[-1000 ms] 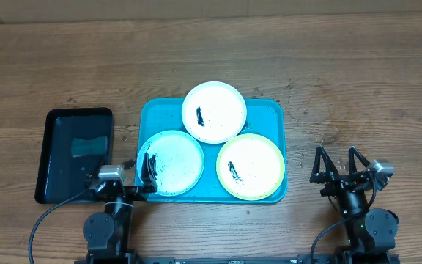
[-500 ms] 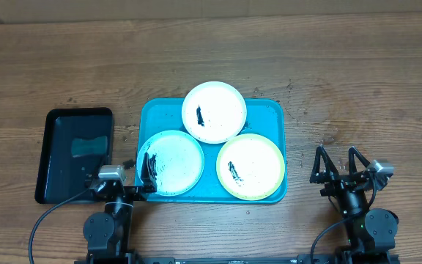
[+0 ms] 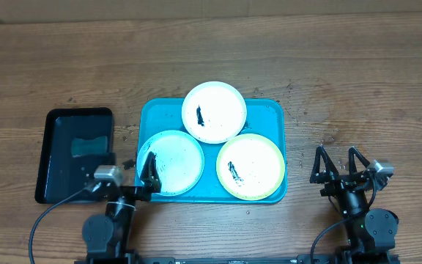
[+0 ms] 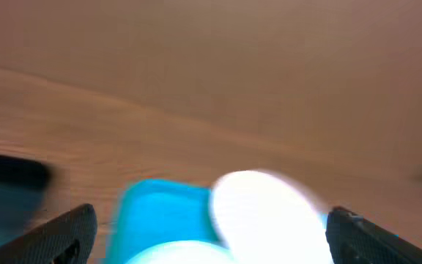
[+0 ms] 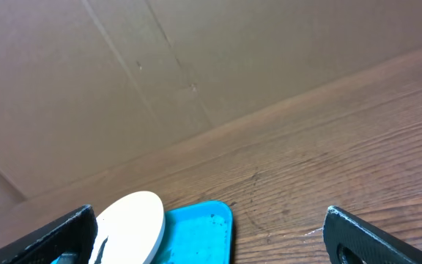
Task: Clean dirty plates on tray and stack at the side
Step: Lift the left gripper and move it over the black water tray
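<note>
As smears (image 3: 198, 115) streak round plates (image 3: 218, 103), rimmed tray (image 3: 267, 116)

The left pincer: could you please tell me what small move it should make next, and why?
Probably swing the left pincer over to the teal pad in the black rectangular tray: it is open and empty, and the light blue round plate at its tips carries black smears.

overhead looks straight down; both low wrist views share the tray (image 5: 196, 224) and, seemingly, white plate (image 5: 127, 220).
</note>
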Robot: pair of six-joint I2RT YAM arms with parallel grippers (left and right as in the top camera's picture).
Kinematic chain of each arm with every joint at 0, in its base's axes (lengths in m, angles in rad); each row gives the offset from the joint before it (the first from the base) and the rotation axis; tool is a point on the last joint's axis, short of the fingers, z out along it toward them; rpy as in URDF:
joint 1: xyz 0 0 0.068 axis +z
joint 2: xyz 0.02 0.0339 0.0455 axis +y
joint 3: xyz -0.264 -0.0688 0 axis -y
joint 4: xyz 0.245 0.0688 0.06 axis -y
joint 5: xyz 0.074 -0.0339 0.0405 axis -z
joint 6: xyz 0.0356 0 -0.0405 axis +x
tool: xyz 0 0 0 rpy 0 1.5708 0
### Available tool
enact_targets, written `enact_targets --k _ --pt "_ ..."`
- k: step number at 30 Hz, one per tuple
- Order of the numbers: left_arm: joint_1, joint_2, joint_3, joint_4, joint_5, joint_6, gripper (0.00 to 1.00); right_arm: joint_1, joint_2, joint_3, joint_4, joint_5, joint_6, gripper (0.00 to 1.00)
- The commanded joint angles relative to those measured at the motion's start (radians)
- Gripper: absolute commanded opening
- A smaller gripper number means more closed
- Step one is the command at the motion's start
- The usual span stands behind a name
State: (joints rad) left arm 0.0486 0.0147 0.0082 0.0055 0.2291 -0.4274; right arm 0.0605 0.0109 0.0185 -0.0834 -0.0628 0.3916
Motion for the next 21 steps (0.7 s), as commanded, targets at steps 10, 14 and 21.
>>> enact_targets --k 10,14,21 --pt "0.009 -0.010 0.015 0.275 0.307 -0.463 1.00 0.006 -0.008 -0.010 0.002 0.010 -0.007 1.00" --pt "0.010 0.003 0.150 0.157 0.231 -0.312 1.00 0.006 -0.008 -0.010 0.003 0.010 -0.006 1.00" --pt "0.010 0.254 0.523 -0.328 -0.056 -0.104 1.00 0.006 -0.008 -0.010 0.003 0.010 -0.006 1.00"
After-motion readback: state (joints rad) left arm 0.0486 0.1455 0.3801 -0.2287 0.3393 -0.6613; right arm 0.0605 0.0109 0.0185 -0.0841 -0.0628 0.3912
